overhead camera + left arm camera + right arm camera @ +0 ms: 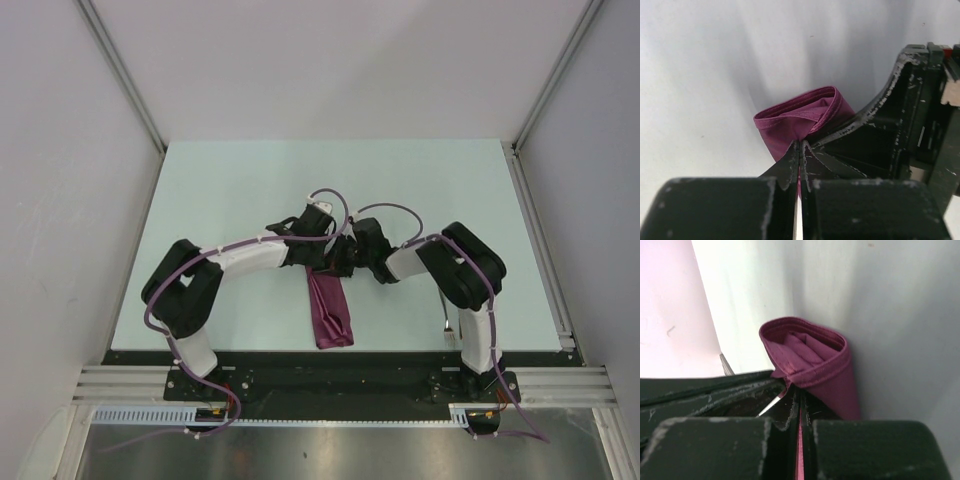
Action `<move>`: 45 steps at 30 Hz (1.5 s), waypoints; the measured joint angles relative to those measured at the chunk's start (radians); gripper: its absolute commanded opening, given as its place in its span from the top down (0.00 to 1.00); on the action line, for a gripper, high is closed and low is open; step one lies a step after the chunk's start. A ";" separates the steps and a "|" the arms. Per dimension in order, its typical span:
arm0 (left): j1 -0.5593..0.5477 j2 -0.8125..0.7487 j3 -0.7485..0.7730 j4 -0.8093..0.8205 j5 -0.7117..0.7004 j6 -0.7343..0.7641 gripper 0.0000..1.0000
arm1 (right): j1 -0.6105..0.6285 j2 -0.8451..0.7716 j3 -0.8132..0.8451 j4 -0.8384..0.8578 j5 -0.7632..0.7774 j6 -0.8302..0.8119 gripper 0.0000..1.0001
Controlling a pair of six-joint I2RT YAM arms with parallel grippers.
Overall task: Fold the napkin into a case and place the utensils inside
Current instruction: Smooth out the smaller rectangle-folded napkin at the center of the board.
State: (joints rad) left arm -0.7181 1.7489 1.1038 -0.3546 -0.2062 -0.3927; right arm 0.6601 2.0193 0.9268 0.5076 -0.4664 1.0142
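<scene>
The plum-magenta napkin (330, 315) lies folded into a narrow case, running from the table's middle toward the near edge. Both grippers meet at its far end. My left gripper (801, 145) is shut on one edge of the cloth, and the case's mouth (807, 107) stands open just beyond it. My right gripper (800, 390) is shut on the opposite edge, with the mouth's layered folds (805, 347) showing. In the top view the left gripper (322, 268) and the right gripper (350, 265) almost touch. One slim silver utensil (448, 328) lies beside the right arm's base.
The pale green table top (250, 190) is bordered by a black rail at the near edge (330, 358) and white walls on three sides. Purple cables (330, 200) loop over both wrists. A thin grey tip (726, 365) shows left of the case.
</scene>
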 measured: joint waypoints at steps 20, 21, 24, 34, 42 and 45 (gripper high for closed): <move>0.003 -0.048 -0.060 0.032 0.028 -0.070 0.93 | 0.001 0.076 0.005 0.140 -0.024 0.168 1.00; 0.002 -0.048 -0.060 0.032 0.034 -0.071 0.92 | -0.002 0.065 -0.008 0.140 -0.019 0.163 1.00; 0.001 -0.048 -0.060 0.033 0.053 -0.077 0.85 | -0.011 0.019 -0.050 0.121 -0.019 0.140 1.00; 0.001 -0.107 -0.060 0.033 0.072 -0.087 0.53 | -0.043 -0.213 -0.089 -0.137 -0.024 -0.071 0.83; 0.001 -0.335 -0.219 0.034 0.109 -0.131 0.78 | -0.001 -0.456 -0.183 -0.455 0.061 -0.325 0.82; 0.000 -0.409 -0.340 0.053 0.163 -0.174 0.81 | 0.055 -0.495 -0.223 -0.546 0.116 -0.366 0.85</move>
State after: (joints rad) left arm -0.7181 1.3399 0.7635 -0.3016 -0.0437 -0.5667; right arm 0.7155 1.5242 0.7040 -0.0387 -0.3504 0.6479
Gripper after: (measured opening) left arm 0.219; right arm 0.177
